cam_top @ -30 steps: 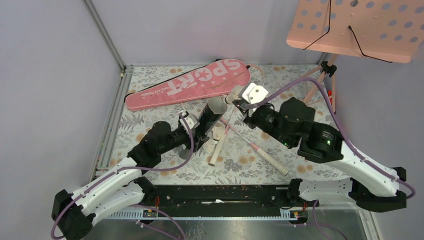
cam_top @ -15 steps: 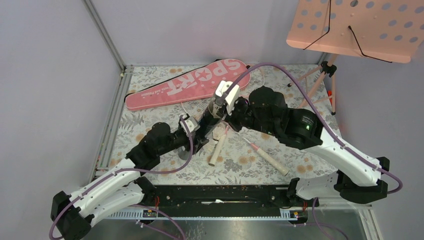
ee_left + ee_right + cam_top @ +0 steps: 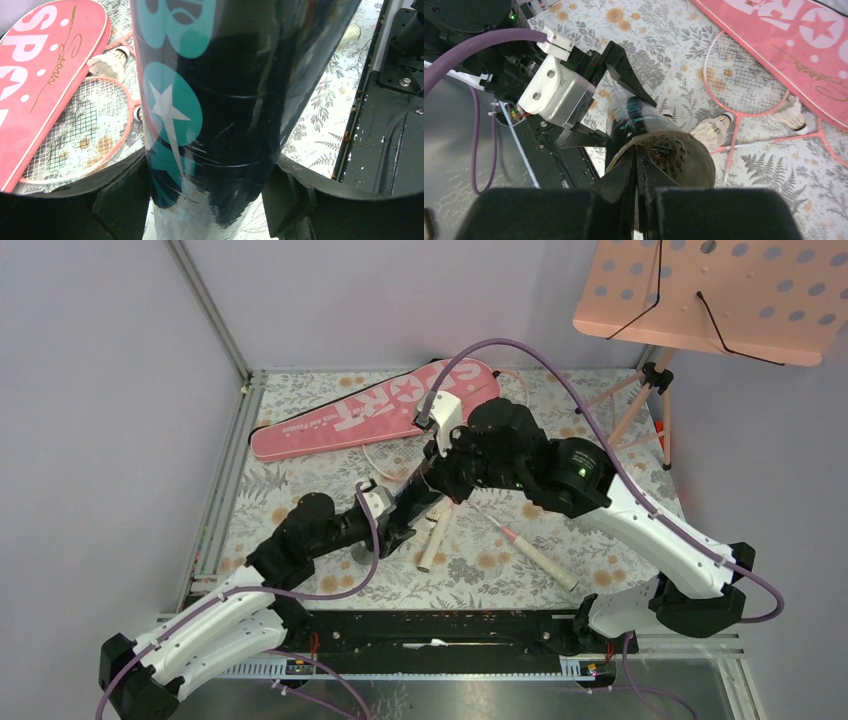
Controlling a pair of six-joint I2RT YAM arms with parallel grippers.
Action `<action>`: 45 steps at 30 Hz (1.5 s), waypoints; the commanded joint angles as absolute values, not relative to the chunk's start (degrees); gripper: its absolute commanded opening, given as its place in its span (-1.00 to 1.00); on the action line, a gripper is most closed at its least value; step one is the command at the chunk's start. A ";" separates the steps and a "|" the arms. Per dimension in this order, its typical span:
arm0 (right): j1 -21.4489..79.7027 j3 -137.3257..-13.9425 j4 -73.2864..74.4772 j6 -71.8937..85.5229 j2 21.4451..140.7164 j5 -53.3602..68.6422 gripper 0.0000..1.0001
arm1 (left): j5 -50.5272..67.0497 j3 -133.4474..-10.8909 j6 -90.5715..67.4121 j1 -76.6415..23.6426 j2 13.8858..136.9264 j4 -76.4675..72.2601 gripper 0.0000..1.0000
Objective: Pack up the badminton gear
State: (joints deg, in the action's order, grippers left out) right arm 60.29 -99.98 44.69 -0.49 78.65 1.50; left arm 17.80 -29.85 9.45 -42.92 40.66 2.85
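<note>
The pink bag lies at the far side of the table. Near the middle, my left gripper grasps the black tube. Only the right wrist view shows the tube's open mouth. My right gripper is clenched at its rim, and one shuttlecock sits inside. A loose shuttlecock lies beside a racket.

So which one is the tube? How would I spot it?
Find the long pink SPORT bag at the back of the flowered table. Just in front of it, the left gripper holds the black tube. It is the only dark glossy cylinder, teal-marked, among thin pink rackets and white shuttlecocks.
</note>
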 commanded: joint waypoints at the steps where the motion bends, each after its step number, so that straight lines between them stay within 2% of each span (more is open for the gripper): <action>1: 59.85 -101.58 46.25 2.69 80.97 7.14 -0.94 | 20.43 -29.22 9.58 -43.15 39.11 -1.53 -0.12; 9: 59.35 -97.80 43.19 5.38 83.02 13.79 -0.83 | 20.79 -26.29 8.82 -43.15 34.02 -4.30 -0.13; 16: 59.24 -105.45 48.32 1.31 81.15 5.03 -0.13 | 14.51 -24.14 8.41 -43.14 30.79 -5.72 -0.15; 25: 59.26 -110.01 46.12 -2.84 73.79 2.11 0.49 | 14.50 -25.61 8.49 -43.15 32.76 -3.71 -0.15; 26: 59.24 -109.63 45.84 -3.15 72.82 1.07 0.61 | 14.43 -25.85 8.32 -43.15 32.82 -3.43 -0.15; 27: 59.25 -108.87 45.33 -3.46 71.81 0.37 0.91 | 14.43 -26.00 8.22 -43.15 32.59 -3.10 -0.15; 28: 59.24 -107.19 44.28 -3.52 70.20 -1.55 0.98 | 13.75 -26.01 7.87 -43.15 32.30 -3.12 -0.15; 30: 59.26 -100.04 39.83 -2.28 65.60 -6.73 0.99 | 10.52 -26.10 6.89 -43.15 31.44 -3.03 -0.15; 34: 59.24 -75.93 22.35 0.39 53.25 -12.32 0.99 | 0.85 -25.38 4.63 -43.13 29.53 -4.51 -0.15; 37: 59.24 -58.32 8.30 7.19 46.05 -11.25 0.99 | -6.44 -24.60 2.77 -43.13 28.61 -6.39 -0.15; 41: 59.24 -42.78 -4.53 22.38 45.45 -11.29 0.99 | -18.48 -26.45 -2.47 -43.14 28.89 -4.39 -0.14; 45: 59.41 -34.26 -16.87 36.04 53.21 -8.82 0.99 | -23.33 -27.03 -4.95 -43.15 27.87 -3.80 -0.16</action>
State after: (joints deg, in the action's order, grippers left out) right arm 59.24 -38.83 2.31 18.96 47.70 -9.39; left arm -12.88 -23.99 -0.38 -43.07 29.30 -0.08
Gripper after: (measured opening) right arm 0.993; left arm 0.696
